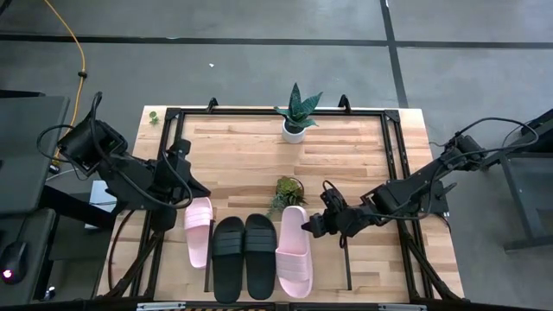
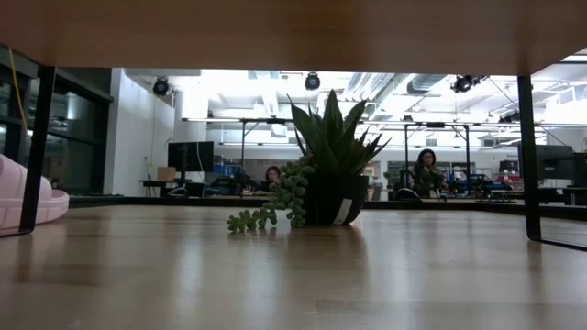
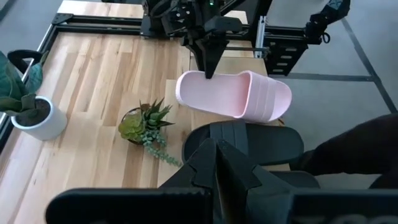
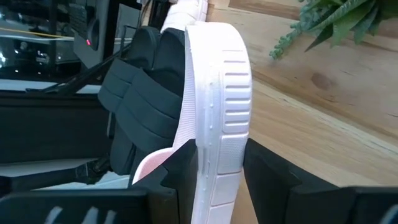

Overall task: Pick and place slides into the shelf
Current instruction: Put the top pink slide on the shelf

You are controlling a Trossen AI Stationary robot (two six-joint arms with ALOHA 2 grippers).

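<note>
Right wrist view shows the right gripper [image 4: 214,165] with jaws on either side of the rim of the pink slide [image 1: 294,250], lying rightmost on the shelf [image 1: 259,298] beside the black slides [image 1: 244,257]. Judged: grasp step; next, close the jaws. Left gripper [image 1: 188,186] hovers shut. No writing legible.

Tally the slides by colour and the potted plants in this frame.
Pink slides: 2
Black slides: 2
Potted plants: 2
Total: 6
</note>
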